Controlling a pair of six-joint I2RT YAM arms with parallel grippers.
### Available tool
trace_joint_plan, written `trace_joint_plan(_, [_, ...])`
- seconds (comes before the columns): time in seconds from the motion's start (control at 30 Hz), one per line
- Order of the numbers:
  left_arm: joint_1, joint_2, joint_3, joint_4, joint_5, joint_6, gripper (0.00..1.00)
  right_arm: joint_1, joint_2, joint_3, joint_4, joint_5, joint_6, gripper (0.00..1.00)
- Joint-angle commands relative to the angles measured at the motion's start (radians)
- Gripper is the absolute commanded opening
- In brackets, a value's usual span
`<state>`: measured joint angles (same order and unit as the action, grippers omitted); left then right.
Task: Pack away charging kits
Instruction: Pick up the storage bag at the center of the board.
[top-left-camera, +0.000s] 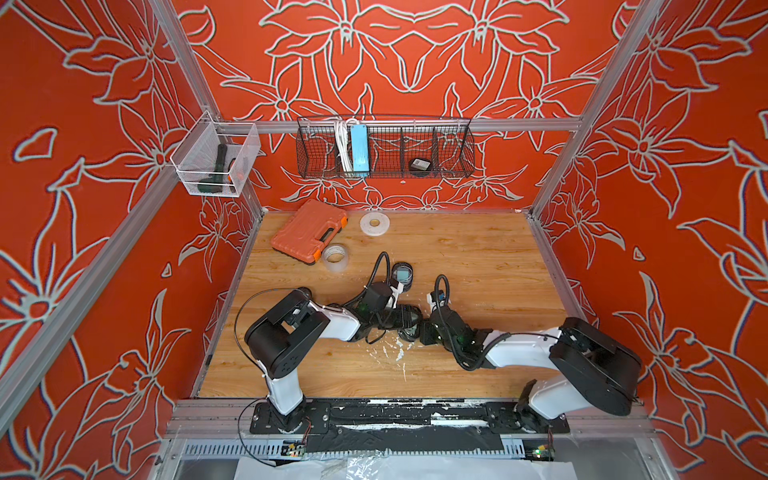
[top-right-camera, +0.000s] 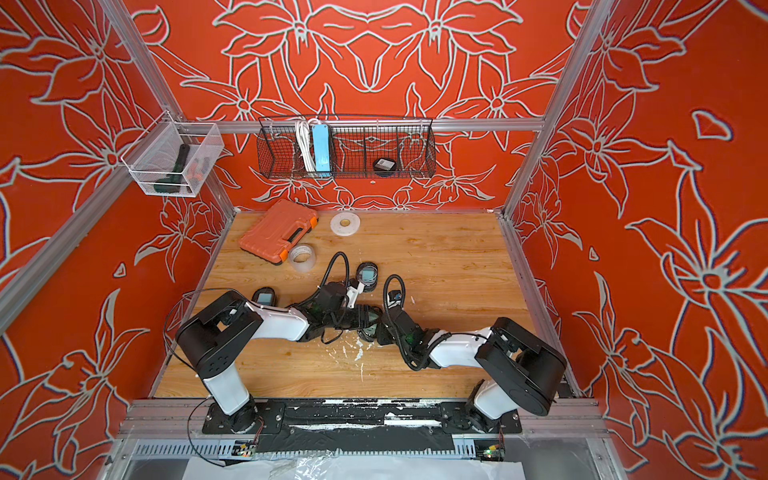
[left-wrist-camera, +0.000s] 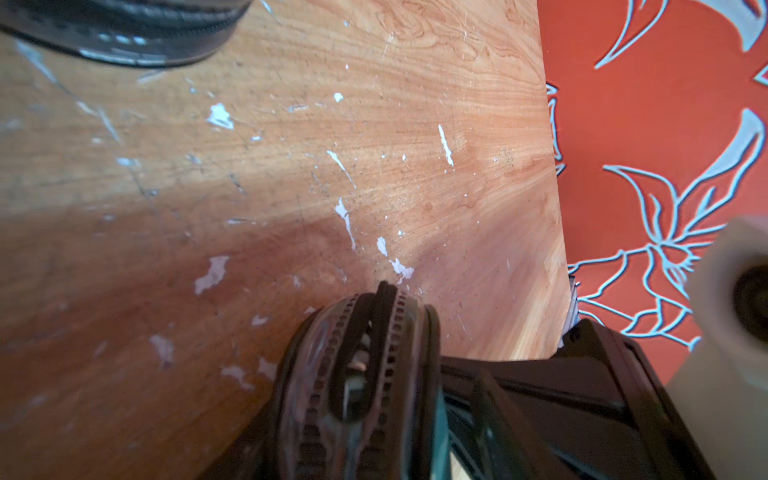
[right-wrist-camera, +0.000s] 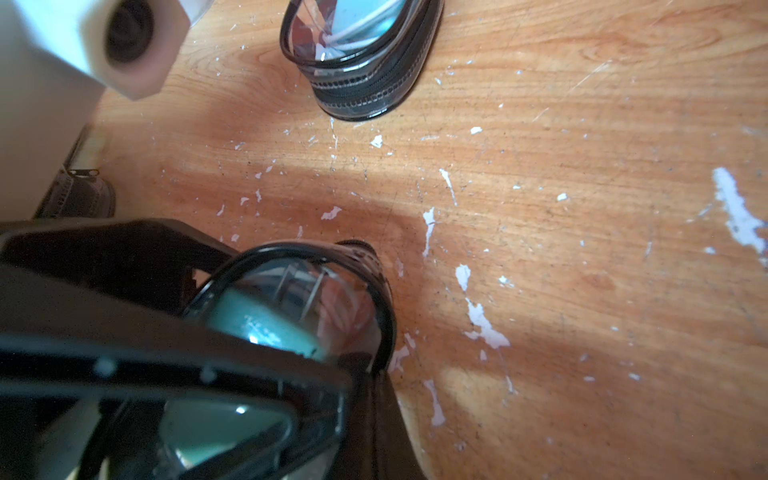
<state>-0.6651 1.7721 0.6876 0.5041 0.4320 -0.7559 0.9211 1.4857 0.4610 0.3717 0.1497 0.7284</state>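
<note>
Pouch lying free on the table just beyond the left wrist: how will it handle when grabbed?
Likely squashy: the pouch has a creased clear top and zipped sides. Glossy top may be slippery. Sits flat, so probably slides, not rolls.

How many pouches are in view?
4 pouches: one in the wall basket, one in the middle of the table, one where both arms meet, one beside the left arm. More may hide under the arms.

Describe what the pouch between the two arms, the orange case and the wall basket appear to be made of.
Pouch: clear glossy flexible plastic top, probably vinyl, since the teal adapter shows through; black rim with a zip. Orange case: moulded matt plastic, ribbed. Wall basket: thin black wire mesh, likely coated metal.
</note>
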Motion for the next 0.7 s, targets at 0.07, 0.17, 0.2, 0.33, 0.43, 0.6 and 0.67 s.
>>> trace_joint_plan(0.07, [0.010,0.073,-0.022,-0.204,-0.014,0.037,0.60,-0.005,0.024,-0.005,-0.069,0.024,-0.011,0.00])
trace_joint_plan(0.17, [0.010,0.086,-0.013,-0.211,-0.001,0.057,0.62,-0.006,0.025,-0.001,-0.069,0.024,-0.012,0.00])
trace_joint_plan(0.2, [0.010,0.093,-0.012,-0.208,0.008,0.061,0.63,-0.006,0.027,0.002,-0.070,0.023,-0.014,0.00])
trace_joint_plan(0.33, [0.010,0.124,-0.005,-0.193,0.039,0.069,0.64,-0.006,0.027,0.005,-0.073,0.024,-0.015,0.00])
trace_joint_plan(0.43, [0.010,0.140,-0.002,-0.190,0.045,0.070,0.61,-0.007,0.026,0.007,-0.076,0.025,-0.016,0.00])
trace_joint_plan(0.6, [0.010,0.135,0.002,-0.199,0.044,0.073,0.45,-0.008,0.025,0.014,-0.082,0.029,-0.017,0.00])
trace_joint_plan(0.67, [0.011,0.126,0.006,-0.206,0.044,0.073,0.36,-0.008,0.021,0.019,-0.089,0.028,-0.019,0.00])
